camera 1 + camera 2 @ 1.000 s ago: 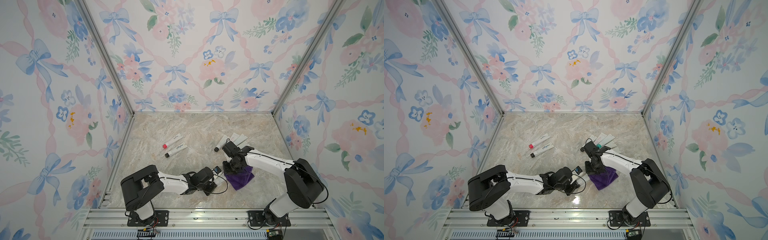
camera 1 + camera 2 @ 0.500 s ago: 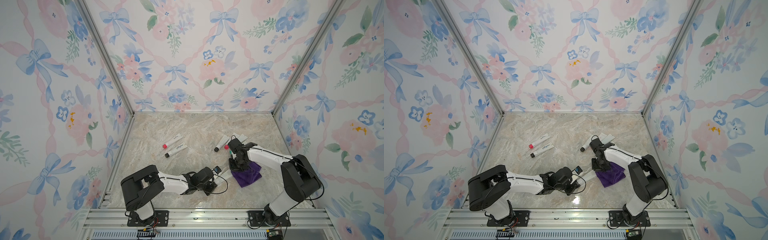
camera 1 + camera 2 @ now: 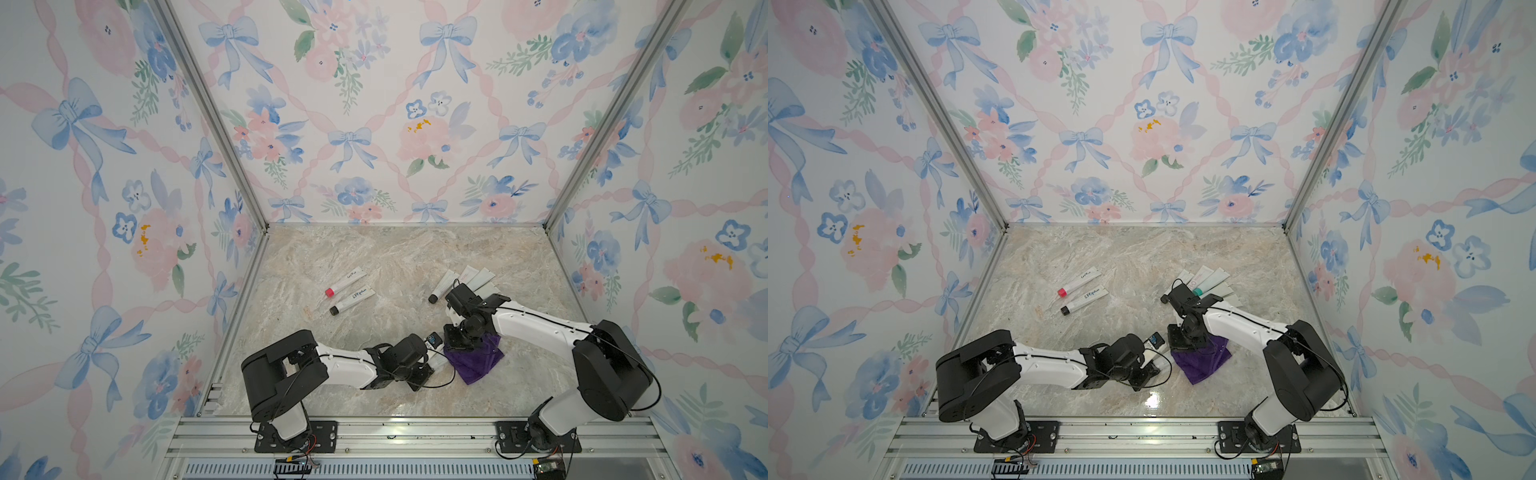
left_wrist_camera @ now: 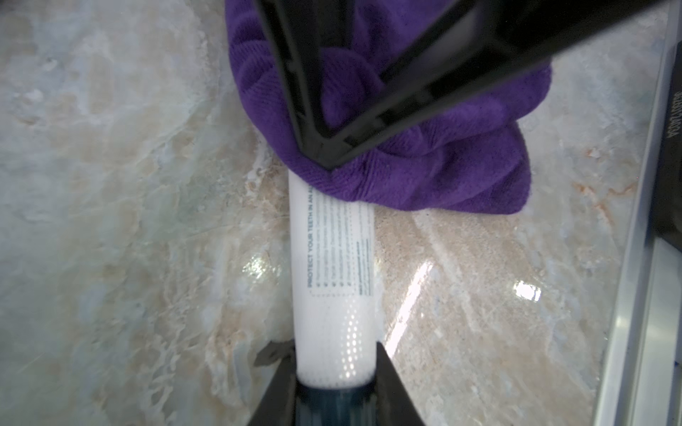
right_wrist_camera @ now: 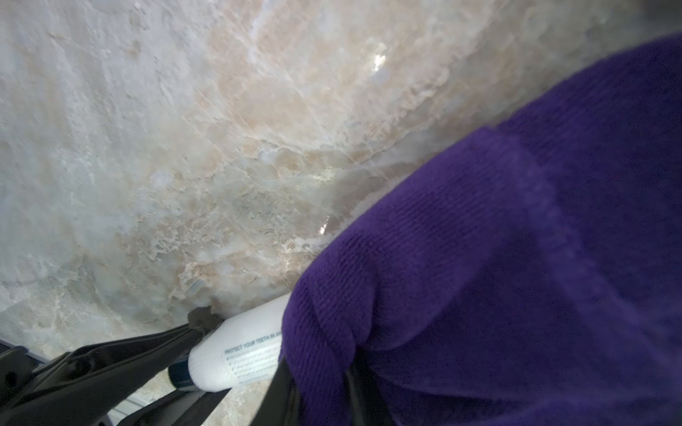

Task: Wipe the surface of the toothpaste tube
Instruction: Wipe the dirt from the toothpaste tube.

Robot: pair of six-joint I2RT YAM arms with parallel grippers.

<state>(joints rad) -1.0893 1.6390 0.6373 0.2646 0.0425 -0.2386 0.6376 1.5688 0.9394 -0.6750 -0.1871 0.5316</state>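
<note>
As you look in a top view, the left gripper (image 3: 424, 371) clamps the toothpaste tube (image 3: 439, 362) low over the table (image 3: 374, 257) near the front edge, and the right gripper (image 3: 456, 340) presses the purple cloth (image 3: 478, 361) onto its far end; at the left wrist, jaws pinch the cap end; at the right wrist, cloth bunches in its clenched grip; drag too hard and the tube may buckle or slip out.

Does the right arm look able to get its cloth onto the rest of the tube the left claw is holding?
Probably yes: the tube lies bare between the purple cloth and the left claw; only its cap end is gripped.
</note>
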